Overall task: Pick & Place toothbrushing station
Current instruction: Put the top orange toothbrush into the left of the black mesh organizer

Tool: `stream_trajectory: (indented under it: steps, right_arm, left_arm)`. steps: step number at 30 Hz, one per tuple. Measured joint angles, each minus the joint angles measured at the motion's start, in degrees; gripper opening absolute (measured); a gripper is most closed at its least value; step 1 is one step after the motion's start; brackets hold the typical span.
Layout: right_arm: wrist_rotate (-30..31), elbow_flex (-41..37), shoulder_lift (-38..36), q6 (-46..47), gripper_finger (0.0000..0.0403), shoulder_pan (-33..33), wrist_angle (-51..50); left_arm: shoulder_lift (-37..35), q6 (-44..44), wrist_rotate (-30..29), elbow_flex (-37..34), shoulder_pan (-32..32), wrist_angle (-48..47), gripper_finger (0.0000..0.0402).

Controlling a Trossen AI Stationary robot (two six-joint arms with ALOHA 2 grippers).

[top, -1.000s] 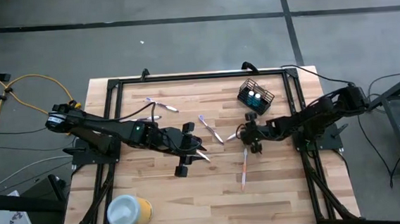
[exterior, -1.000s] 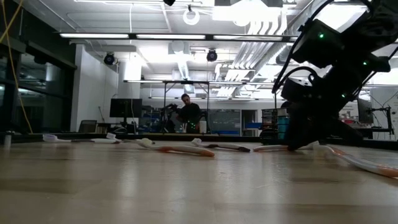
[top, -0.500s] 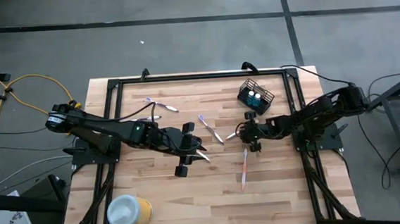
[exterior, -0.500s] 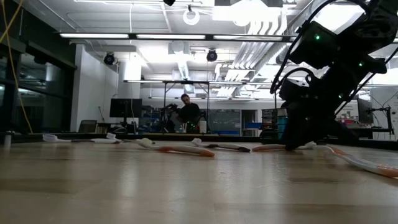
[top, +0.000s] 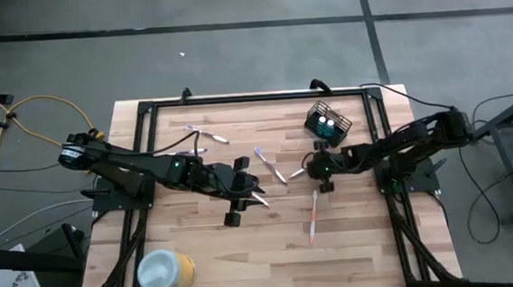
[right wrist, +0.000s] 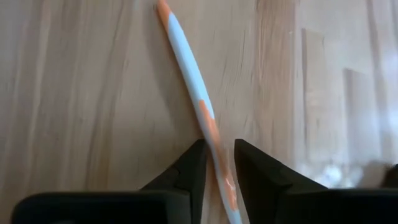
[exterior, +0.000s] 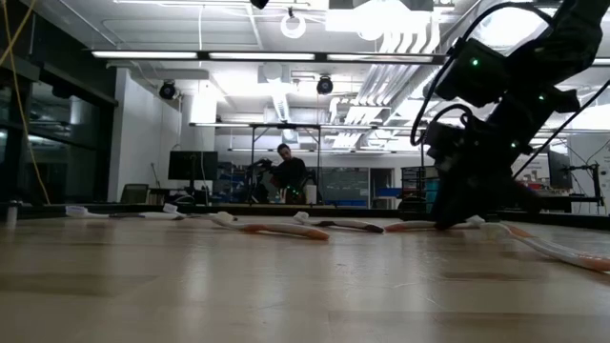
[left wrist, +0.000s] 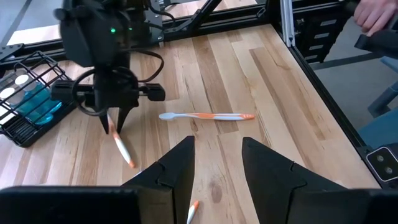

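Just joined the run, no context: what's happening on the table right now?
The right tool is down on the table with its fingers straddling a white-and-orange toothbrush, closing in for a pick. The black wire-mesh holder with two blue tubes stands near the table's far right corner. Other toothbrushes lie loose on the wood. The left tool waits open mid-table, holding nothing.

The right gripper [left wrist: 114,127] stands over a toothbrush [left wrist: 122,148], seemingly touching it. Another toothbrush [left wrist: 207,116] lies beside. The mesh holder [left wrist: 26,109] holds blue tubes [left wrist: 36,104].
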Motion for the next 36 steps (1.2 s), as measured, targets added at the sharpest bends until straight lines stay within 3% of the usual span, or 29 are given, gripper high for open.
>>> stream_trajectory:
  steps: [12,36]
  right_arm:
    - [-7.9,0.0,-0.1,1.3,0.0013,-4.0,0.1]
    - [-8.5,-0.2,-2.9,3.2,0.0005,-4.0,0.4]
  left_arm:
    - [0.0,-0.3,0.0,0.0,0.0,0.0,0.0129]
    - [0.0,-0.4,0.0,0.0,0.0,0.0,0.0129]
